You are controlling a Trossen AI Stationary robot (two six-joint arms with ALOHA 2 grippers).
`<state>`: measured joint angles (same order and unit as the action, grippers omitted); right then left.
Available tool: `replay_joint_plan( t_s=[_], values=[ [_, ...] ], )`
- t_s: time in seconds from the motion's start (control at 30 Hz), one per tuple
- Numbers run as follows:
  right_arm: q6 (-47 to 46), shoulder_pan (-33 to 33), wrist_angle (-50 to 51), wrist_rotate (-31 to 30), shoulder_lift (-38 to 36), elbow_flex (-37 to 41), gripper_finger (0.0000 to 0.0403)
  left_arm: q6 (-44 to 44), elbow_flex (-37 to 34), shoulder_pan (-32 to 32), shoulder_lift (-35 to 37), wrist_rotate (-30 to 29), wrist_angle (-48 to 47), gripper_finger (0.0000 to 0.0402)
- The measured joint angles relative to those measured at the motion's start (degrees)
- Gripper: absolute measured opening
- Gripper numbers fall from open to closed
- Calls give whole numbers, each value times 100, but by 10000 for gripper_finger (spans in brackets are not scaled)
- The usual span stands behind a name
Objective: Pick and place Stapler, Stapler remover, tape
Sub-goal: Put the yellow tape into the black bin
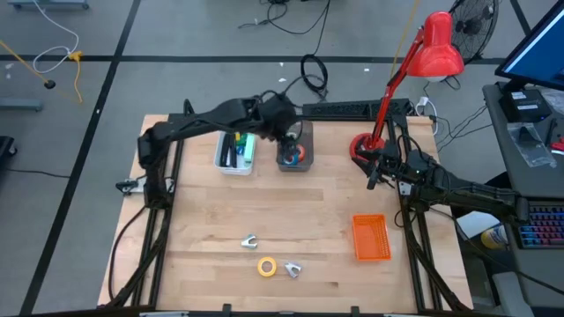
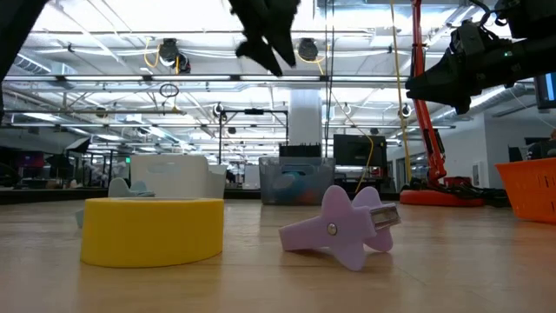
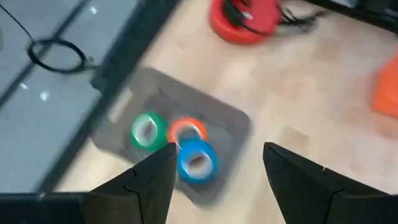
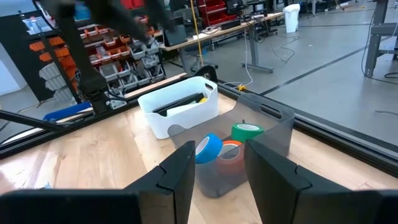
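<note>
The left arm reaches across the upper centre of the high view; the left gripper (image 3: pixel 214 165) hangs released, fingers spread, above the grey bin (image 1: pixel 293 159). Inside the bin lie the blue tape roll (image 3: pixel 196 160), green tape roll (image 3: pixel 147 130) and orange tape roll (image 3: pixel 186 130). The yellow tape roll (image 1: pixel 266 266) sits at lower centre, just beside a staple remover (image 1: pixel 293 269). The right gripper (image 4: pixel 216 171), fingers parted and empty, hovers right of centre near the red lamp base (image 1: pixel 362 146).

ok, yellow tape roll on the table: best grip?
The yellow roll lies flat, hole up, with the purple remover close on one side. Probably best to come straight down and pinch one wall, one finger in the hole, on the side away from the remover.
</note>
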<state>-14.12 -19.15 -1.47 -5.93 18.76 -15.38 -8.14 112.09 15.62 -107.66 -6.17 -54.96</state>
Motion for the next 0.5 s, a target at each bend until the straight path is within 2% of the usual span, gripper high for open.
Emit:
replay_joint_plan(
  t_s=[0.13,0.3,0.5],
  values=[
    [19,1,1,0,0,0,130,-741,0,-537,257,6,-734,243],
    [14,1,1,0,0,0,130,-1821,-2,-1370,215,13,-1655,243],
    [3,1,1,0,2,0,130,-2688,-440,-2339,90,-35,-1838,243]
  ],
)
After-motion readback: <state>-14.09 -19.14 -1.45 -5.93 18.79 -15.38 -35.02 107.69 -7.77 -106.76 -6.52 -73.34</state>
